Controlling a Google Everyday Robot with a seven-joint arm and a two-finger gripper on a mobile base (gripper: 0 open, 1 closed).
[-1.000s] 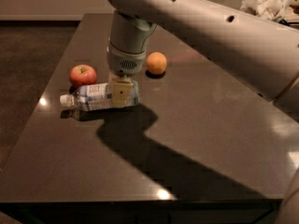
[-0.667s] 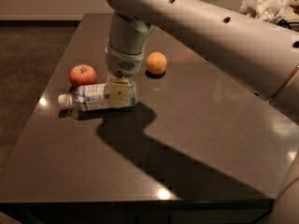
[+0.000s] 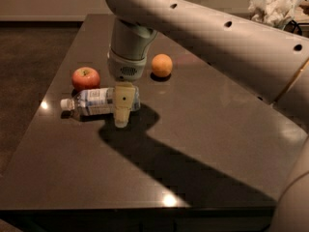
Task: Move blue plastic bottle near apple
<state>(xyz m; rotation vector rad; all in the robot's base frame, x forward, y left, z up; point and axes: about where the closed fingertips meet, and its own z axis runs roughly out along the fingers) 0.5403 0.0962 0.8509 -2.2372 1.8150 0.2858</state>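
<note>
The blue plastic bottle (image 3: 96,100) lies on its side on the dark table (image 3: 203,144), with its white cap pointing left. The red apple (image 3: 86,78) sits just behind it, close to touching. My gripper (image 3: 123,103) comes down at a slight tilt over the bottle's right end. Its near finger (image 3: 122,111) stands in front of the bottle with its tip above the table. The far finger is hidden behind the bottle. The jaws straddle the bottle and look spread apart from it.
An orange (image 3: 161,65) sits on the table behind and to the right of the gripper. Crumpled white paper (image 3: 270,6) lies off the table at the far right. My arm crosses above the table's right half and casts a wide shadow.
The near finger has swung out toward the camera and now reaches lower in front of the bottle. The bottle and the apple have not moved.
</note>
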